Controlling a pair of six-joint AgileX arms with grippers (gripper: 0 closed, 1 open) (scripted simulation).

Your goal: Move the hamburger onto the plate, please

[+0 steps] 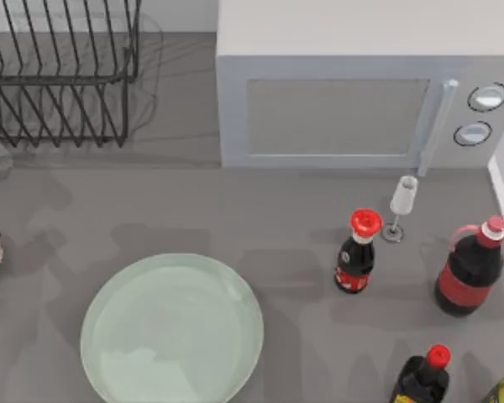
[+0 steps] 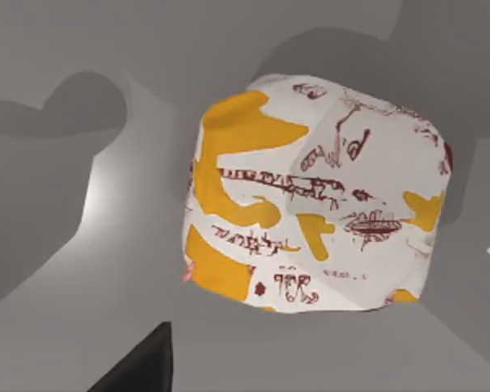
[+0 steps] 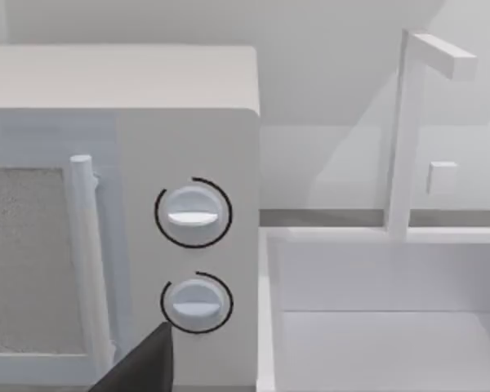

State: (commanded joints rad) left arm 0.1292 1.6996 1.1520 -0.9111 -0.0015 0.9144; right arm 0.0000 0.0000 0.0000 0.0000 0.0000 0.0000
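A hamburger, wrapped in white paper printed yellow and dark red, lies on the grey counter; no long axis is discernible. The pale green plate sits near the front edge. Neither gripper's state can be told.

plate: bare, open from above | left of it: bare table | right: three bottles and a glass crowd | back: rack, microwave

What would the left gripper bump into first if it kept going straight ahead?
Probably the hamburger, a wrapped lump with yellow and dark red print lying right ahead on the grey table. How far off it lies is unclear.
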